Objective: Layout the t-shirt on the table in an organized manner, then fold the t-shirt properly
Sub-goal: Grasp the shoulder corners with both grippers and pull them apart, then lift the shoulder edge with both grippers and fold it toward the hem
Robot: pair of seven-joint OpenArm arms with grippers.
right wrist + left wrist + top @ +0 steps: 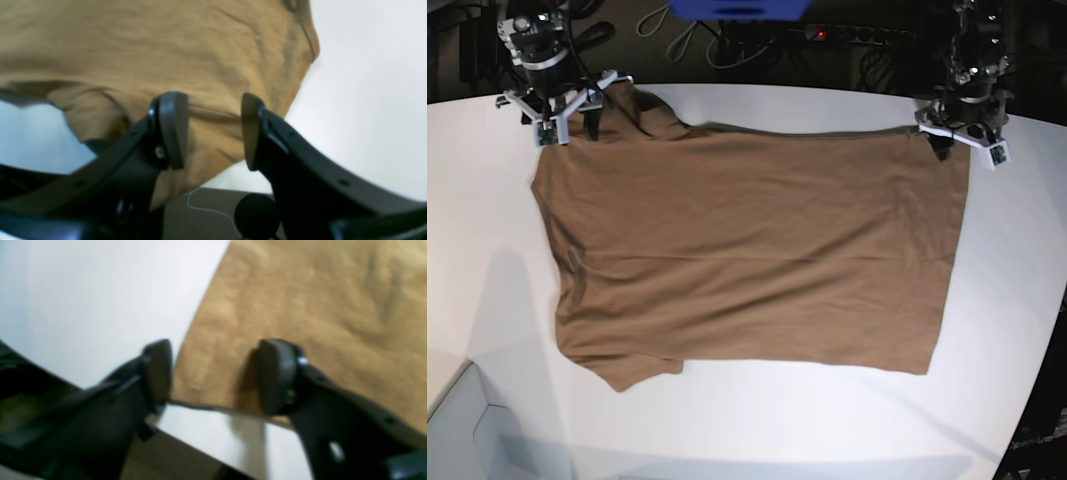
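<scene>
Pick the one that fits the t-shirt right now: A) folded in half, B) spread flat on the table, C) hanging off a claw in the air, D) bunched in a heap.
B: the base view shows the t-shirt spread out in one layer on the table, both sleeves out, no fold made.

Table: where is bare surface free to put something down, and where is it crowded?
The table is bare along the near edge below the t-shirt, and in strips at its left and right sides. The far edge is crowded: the right gripper and left gripper, both open, sit at the shirt's far corners.
</scene>
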